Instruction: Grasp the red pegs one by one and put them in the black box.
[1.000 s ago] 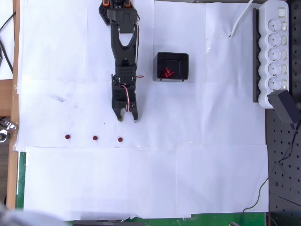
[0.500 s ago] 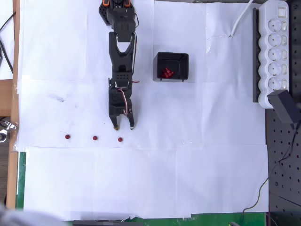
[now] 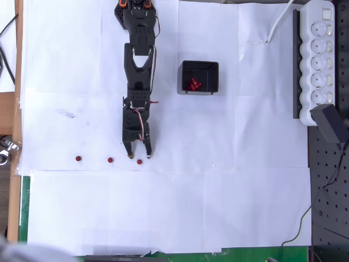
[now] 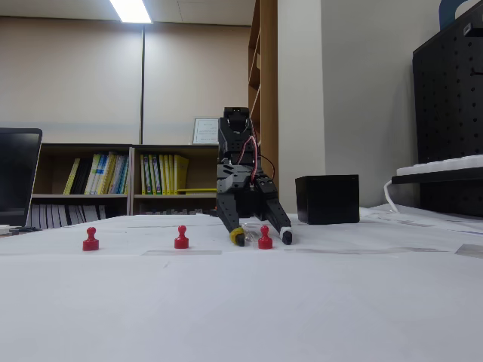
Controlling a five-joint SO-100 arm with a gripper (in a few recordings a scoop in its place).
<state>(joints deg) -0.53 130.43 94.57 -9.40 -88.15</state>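
Black two-finger gripper (image 3: 138, 158) has advanced toward the bench's near edge; its fingers are spread, now straddling the rightmost small dark-red round peg (image 3: 139, 161), not yet pinching. Two more pegs sit left. Small black open-topped plastic box (image 3: 199, 77) holds the rest.

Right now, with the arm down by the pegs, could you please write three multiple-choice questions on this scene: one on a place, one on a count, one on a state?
1. Where is the gripper?
A. over the black box
B. at the rightmost peg of the row on the paper, overhead view
C. beside the power strip

2. How many red pegs stand on the paper outside the box?
A. three
B. one
C. six

3. How are the gripper's fingers?
A. shut on a peg
B. open, one on each side of a peg
C. shut and empty

Answers:
1 B: its tips flank the rightmost peg.
2 A: three pegs stand in a row; others lie in the black box.
3 B: the fixed view shows the fingers spread around the peg.
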